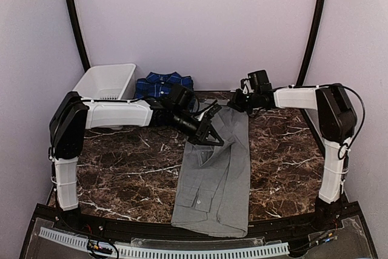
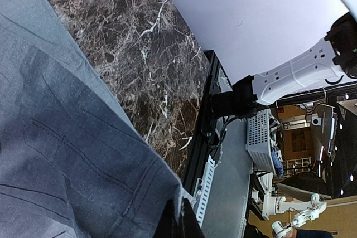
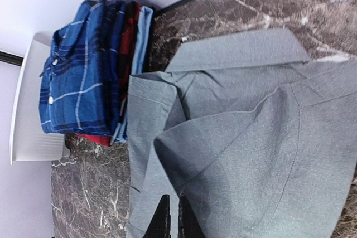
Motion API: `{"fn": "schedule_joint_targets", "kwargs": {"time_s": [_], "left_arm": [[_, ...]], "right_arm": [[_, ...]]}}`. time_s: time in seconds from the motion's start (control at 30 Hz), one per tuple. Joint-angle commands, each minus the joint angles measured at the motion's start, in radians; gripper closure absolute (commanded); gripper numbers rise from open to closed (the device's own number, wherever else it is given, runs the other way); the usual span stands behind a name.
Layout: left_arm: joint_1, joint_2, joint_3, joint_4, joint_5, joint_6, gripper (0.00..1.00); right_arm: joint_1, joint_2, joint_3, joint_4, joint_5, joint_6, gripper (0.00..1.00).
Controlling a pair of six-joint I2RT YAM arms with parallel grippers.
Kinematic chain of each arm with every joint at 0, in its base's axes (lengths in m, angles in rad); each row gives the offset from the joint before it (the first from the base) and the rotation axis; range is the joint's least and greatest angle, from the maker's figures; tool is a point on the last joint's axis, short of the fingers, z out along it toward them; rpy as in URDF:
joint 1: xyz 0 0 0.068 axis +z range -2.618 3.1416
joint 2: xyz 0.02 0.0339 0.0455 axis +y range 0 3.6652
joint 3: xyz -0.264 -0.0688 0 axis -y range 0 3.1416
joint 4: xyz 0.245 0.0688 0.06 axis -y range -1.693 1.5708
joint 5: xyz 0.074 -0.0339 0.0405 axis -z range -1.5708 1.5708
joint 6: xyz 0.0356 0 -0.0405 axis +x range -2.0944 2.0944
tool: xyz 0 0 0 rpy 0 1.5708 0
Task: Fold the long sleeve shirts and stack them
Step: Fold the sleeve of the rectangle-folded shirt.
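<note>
Top external view: how do the arms sit? asks one.

Both are bent at the elbow and reach inward, says the other. The left arm stretches across the counter, with the left claw low over the upper part of the light grey shirt. The right claw meets the shirt's collar end at the far side.

And the grips?

In the right wrist view two dark fingers stand close together with a slim gap and grey woven cloth behind. Whether they pinch it cannot be told, and the same goes for the left claw.

The cloth?

The grey shirt lies lengthwise, folded narrow, reaching the near edge. A dark blue plaid shirt tops a stack over a red shirt, beside the white plastic basket. The counter is brown marble with white veins.
</note>
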Motion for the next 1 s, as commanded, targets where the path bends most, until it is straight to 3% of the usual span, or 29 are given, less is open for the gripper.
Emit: {"fn": "schedule_joint_targets", "kwargs": {"time_s": [0.0, 0.33, 0.47, 0.73, 0.97], "left_arm": [[-0.022, 0.029, 0.044, -0.06, 0.01, 0.018, 1.0], [-0.094, 0.13, 0.13, -0.156, 0.042, 0.041, 1.0], [-0.12, 0.161, 0.192, -0.268, 0.04, 0.098, 1.0], [-0.142, 0.175, 0.234, -0.424, -0.009, 0.159, 1.0], [-0.179, 0.181, 0.232, -0.445, -0.043, 0.156, 1.0]], "right_arm": [[-0.005, -0.115, -0.065, -0.051, 0.074, -0.052, 0.95], [0.005, -0.309, -0.277, -0.077, 0.104, -0.072, 0.93], [0.014, -0.352, -0.33, -0.095, 0.121, -0.081, 0.93], [0.026, -0.385, -0.373, -0.105, 0.132, -0.083, 0.93], [0.032, -0.394, -0.382, -0.11, 0.122, -0.097, 0.93]]}}
